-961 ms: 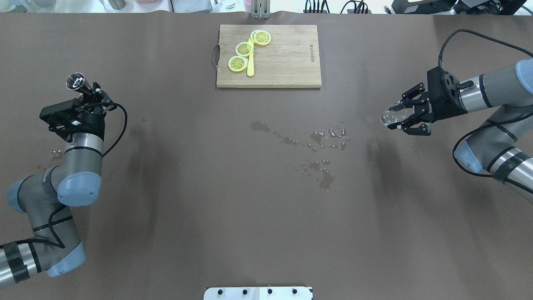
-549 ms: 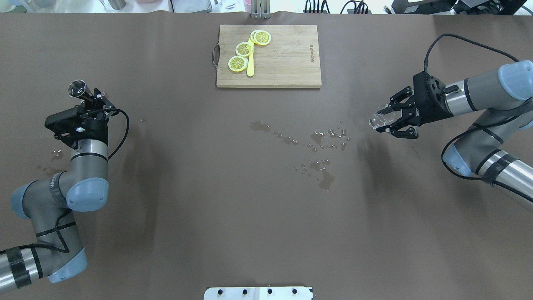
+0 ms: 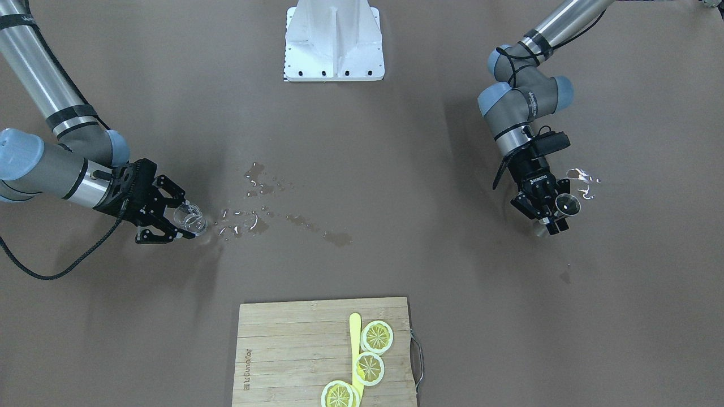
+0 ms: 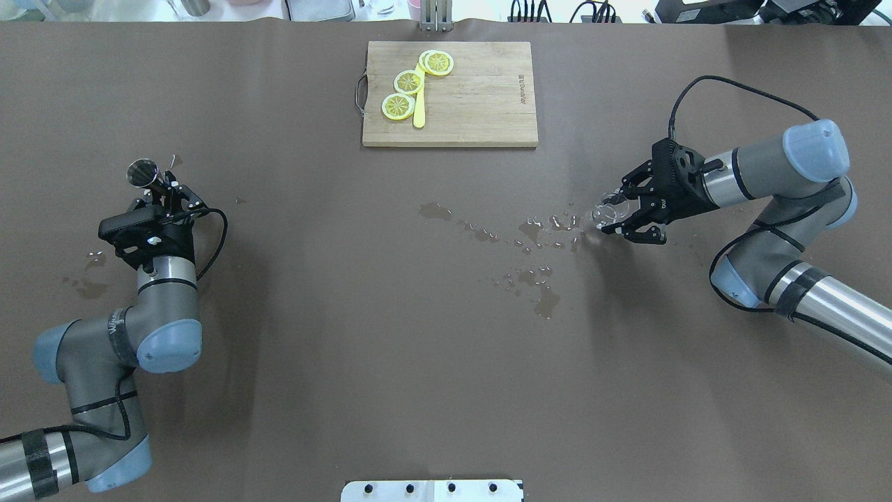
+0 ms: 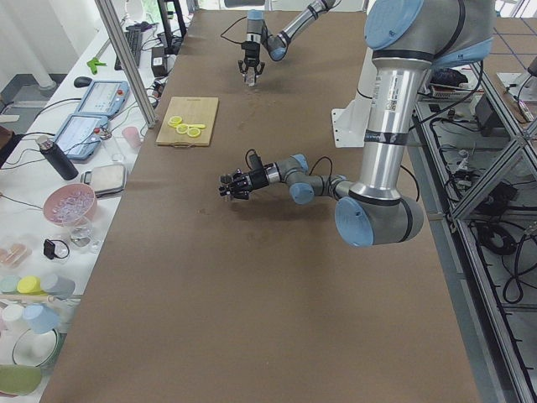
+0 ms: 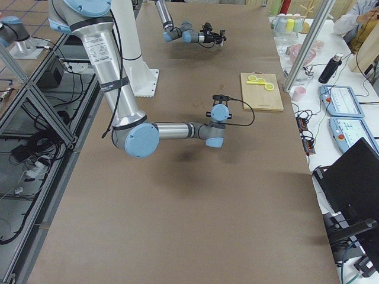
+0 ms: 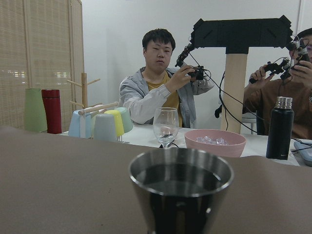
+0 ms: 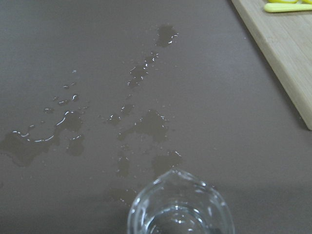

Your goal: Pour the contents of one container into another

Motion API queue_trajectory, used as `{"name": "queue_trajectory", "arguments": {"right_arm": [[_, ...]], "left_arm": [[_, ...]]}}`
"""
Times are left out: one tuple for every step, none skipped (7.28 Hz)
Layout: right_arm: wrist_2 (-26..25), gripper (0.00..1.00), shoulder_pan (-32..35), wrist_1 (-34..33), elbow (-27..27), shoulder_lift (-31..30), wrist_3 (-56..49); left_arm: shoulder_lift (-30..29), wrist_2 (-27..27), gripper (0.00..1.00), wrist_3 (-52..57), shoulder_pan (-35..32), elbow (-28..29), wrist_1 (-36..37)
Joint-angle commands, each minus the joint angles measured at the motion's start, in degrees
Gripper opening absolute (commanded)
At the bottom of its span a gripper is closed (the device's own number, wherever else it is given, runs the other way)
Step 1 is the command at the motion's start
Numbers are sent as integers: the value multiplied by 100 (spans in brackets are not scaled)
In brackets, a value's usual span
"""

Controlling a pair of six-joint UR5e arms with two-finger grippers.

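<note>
My left gripper [image 4: 159,197] is shut on a small steel cup [image 4: 142,173], held upright at the table's left side; the same cup [image 7: 181,187] fills the left wrist view and holds dark liquid, and the steel cup [image 3: 566,205] shows in the front view in the left gripper [image 3: 551,215]. My right gripper [image 4: 621,217] is shut on a clear glass beaker [image 4: 610,211], held low over the right edge of the spilled water. The beaker's rim and spout [image 8: 180,207] show at the bottom of the right wrist view. In the front view the beaker [image 3: 189,219] sits in the right gripper [image 3: 172,217].
Water puddles [image 4: 536,240] spread across the table's middle. A wooden cutting board [image 4: 474,94] with lemon slices [image 4: 408,82] and a yellow knife lies at the far centre. Smaller wet patches [image 4: 87,275] lie near the left arm. The robot's white base [image 3: 334,42] stands at the near edge.
The right gripper has carried the beaker leftward toward the table's centre, to the edge of the puddles. The left gripper with the steel cup has shifted right and nearer the robot.
</note>
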Motion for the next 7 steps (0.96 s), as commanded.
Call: {"name": "queue_trajectory", "arguments": {"right_arm": [[8,0,-124,0,-48,-12,-35],[16,0,-133,9,-57,-12,-44],[8,0,-142,9,-66,-12,-44],[8,0,-151,9,-75,-12,-44],[16,0,-151,9,-75,-38,-44],[8,1,-151,9,-75,-38,-44],[8,28,-151,9,-75,-38,-44]], "left_arm": [[17,9,0,-3,6,111,27],[43,9,0,-20,-2,102,10],[35,0,0,-72,-2,102,10],[44,0,4,-90,-2,76,10],[44,0,17,-90,-2,59,10],[44,0,28,-90,-2,50,10],[35,-9,40,-90,-2,58,1]]}}
